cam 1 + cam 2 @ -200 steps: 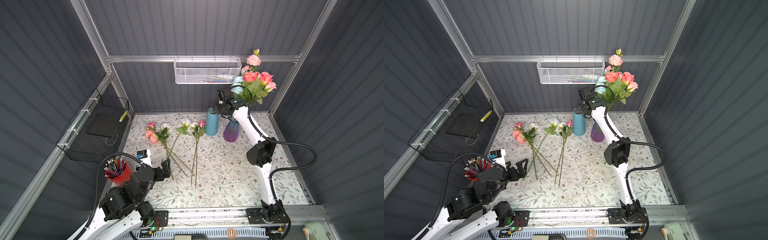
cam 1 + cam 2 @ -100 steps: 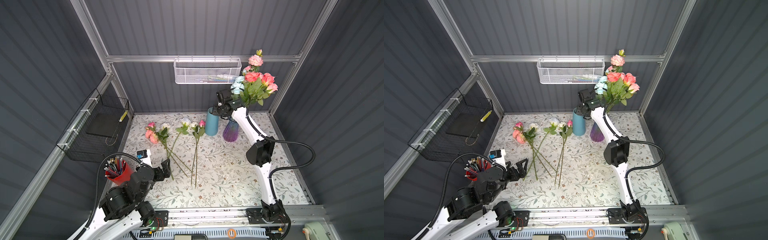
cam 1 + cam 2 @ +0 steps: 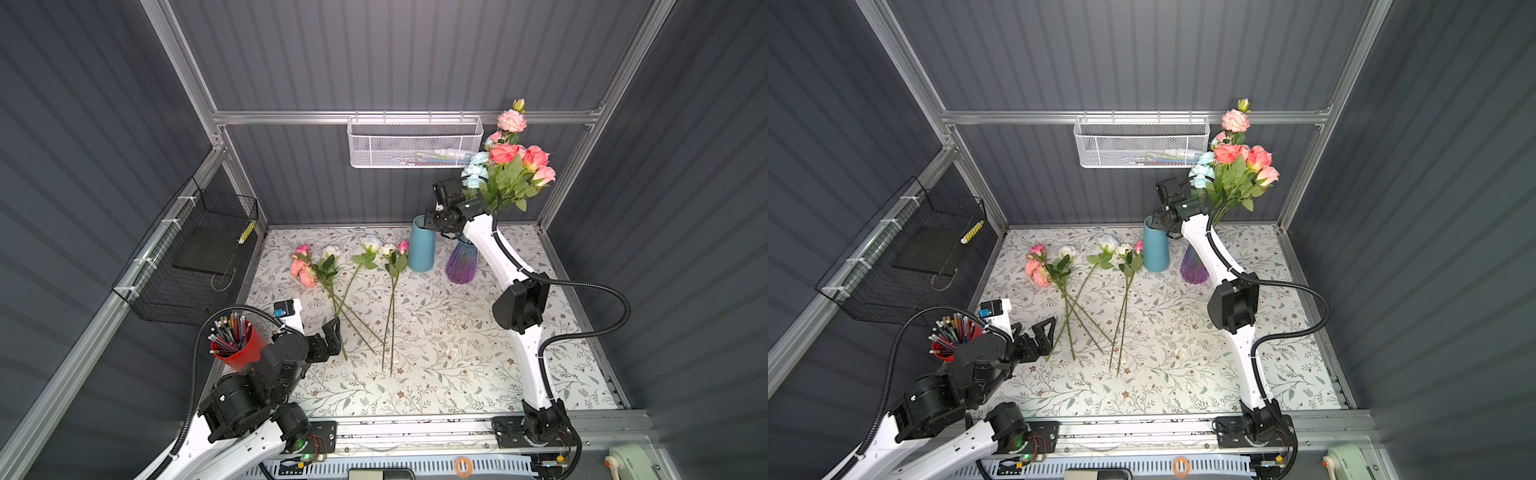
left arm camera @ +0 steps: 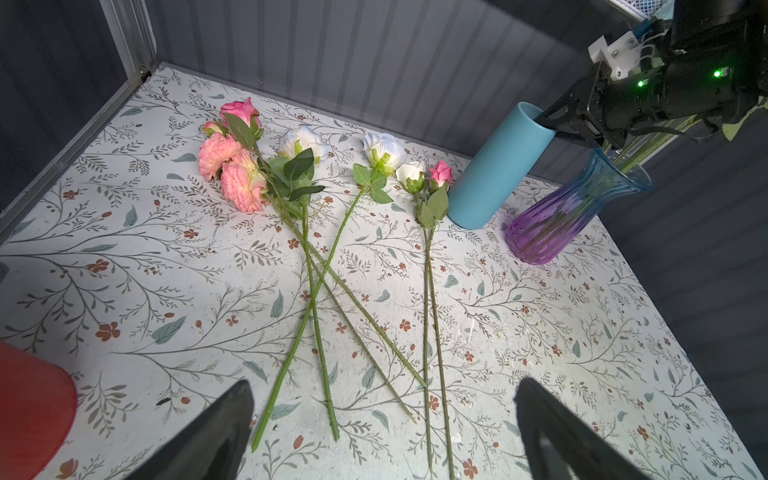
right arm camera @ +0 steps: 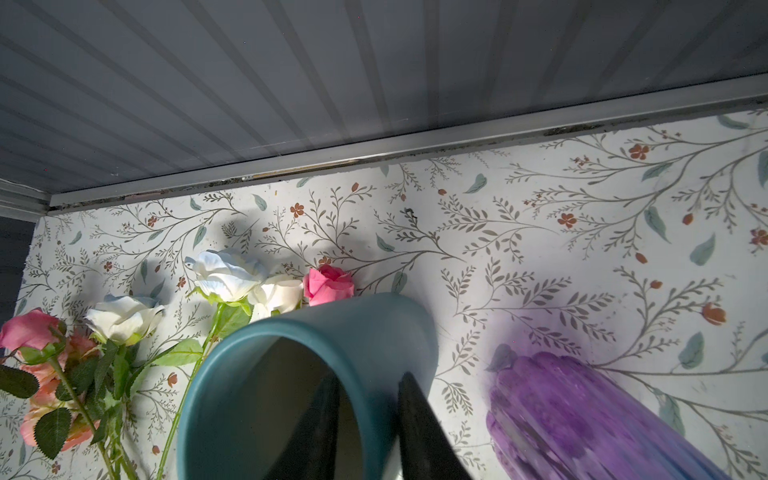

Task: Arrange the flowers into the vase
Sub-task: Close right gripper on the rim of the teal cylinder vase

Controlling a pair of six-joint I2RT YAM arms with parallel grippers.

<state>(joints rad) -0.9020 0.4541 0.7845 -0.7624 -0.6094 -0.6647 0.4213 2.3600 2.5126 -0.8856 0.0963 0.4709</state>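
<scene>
Standing in the purple glass vase (image 3: 461,266) at the back right of the tabletop (image 3: 457,361), a bunch of flowers (image 3: 513,174) in coral, pink and pale blue was seen, its blooms spread close beside the right arm's wrist. Other loose flowers (image 4: 245,183), pink and white, were laid flat on the tabletop to the left of the vase, with the blooms toward the back wall and several stems crossed. Between these blooms and the purple vase a teal cylinder (image 3: 421,249) was stood upright, just beside the vase. Its rim was straddled by the right fingers (image 5: 419,428), one inside the mouth and one outside the wall; whether the wall was truly clamped could not be told. The left fingers (image 4: 220,424) were spread wide and empty, held well above the tabletop near the cut ends of the stems. A red cup (image 3: 249,347) of pencils was placed at the front left, and a white mesh basket (image 3: 415,145) was hung on the back wall.
</scene>
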